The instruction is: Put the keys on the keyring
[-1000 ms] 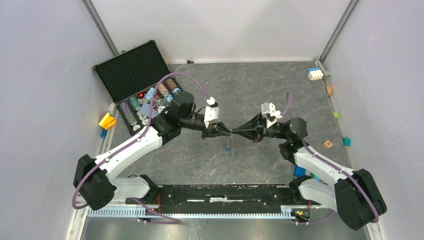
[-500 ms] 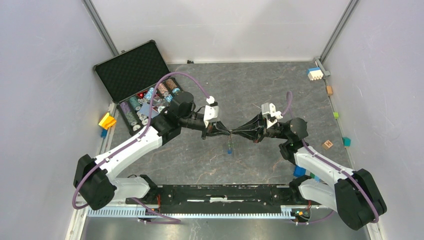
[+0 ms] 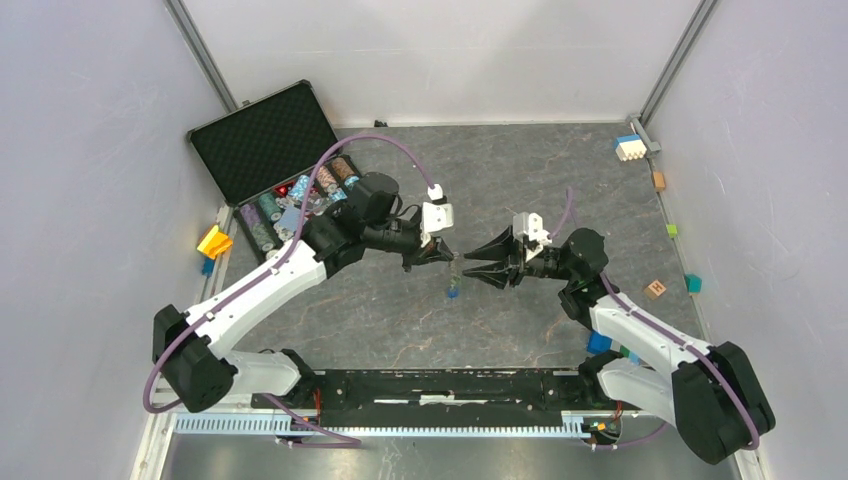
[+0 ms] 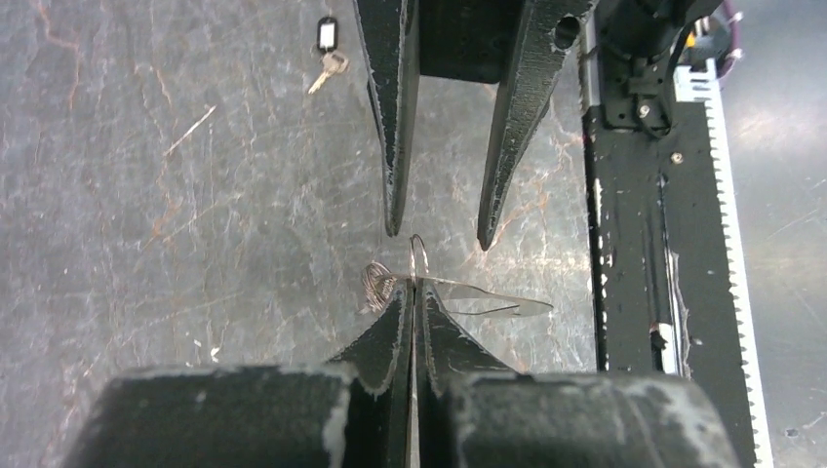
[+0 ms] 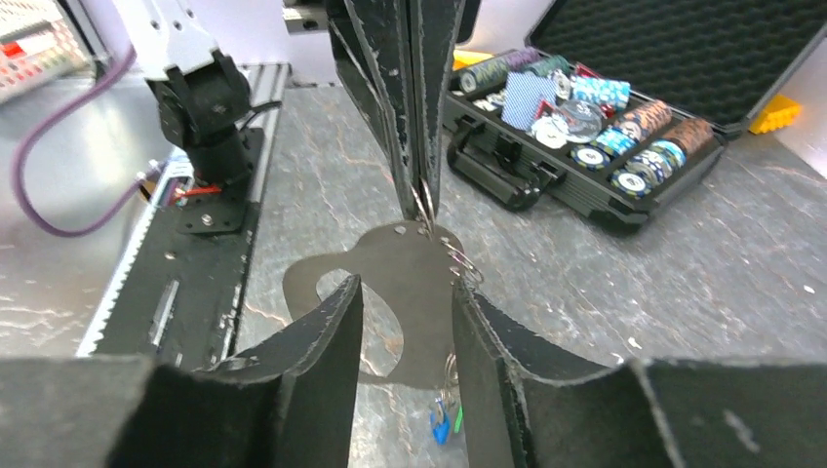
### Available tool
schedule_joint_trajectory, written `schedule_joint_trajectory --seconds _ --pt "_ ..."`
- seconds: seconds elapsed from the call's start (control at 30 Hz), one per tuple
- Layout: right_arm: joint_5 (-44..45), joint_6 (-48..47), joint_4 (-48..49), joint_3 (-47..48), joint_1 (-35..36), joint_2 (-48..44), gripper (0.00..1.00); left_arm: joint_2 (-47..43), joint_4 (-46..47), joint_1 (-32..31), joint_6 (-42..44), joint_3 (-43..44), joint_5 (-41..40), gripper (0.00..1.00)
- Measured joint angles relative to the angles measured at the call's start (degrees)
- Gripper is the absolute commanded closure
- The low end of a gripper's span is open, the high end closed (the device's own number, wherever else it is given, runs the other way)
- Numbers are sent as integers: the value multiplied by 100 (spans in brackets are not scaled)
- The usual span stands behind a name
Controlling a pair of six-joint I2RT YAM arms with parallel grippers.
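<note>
The right tool (image 5: 407, 288) has just spread and let go. The left tool (image 4: 414, 292), pressed together, alone pinches the keyring (image 5: 410, 244) at its tips, with the blue and green keys (image 5: 444, 424) hanging below. Handover judged complete; black key (image 4: 327, 49) lies well apart.

I saw a grey marbled stone-look tabletop (image 3: 520, 170), scratched in places, boxed in by plain pale lavender walls (image 3: 440, 50) with slim grey metal corner posts (image 3: 204, 55), all under soft, even light.
</note>
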Motion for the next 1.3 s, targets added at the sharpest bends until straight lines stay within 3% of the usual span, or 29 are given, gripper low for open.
schedule_joint_trajectory --seconds 0.2,0.4,0.57,0.97,1.3 --pt "310 -1113 -1392 348 -57 -260 51 234 -1113 -195 339 588 -791 98" --pt "1233 -2420 -2999 903 -315 -326 51 258 -1550 -236 428 656 -922 98" --pt "2129 -3294 -4074 1088 -723 -79 52 74 -1453 -278 450 470 -798 98" --pt "3952 -4990 -6607 2175 -1878 1652 54 -334 -929 -291 437 -140 -535 98" --pt "4487 -5243 -7173 2361 -2006 2417 50 -334 -621 -293 391 -260 -516 98"
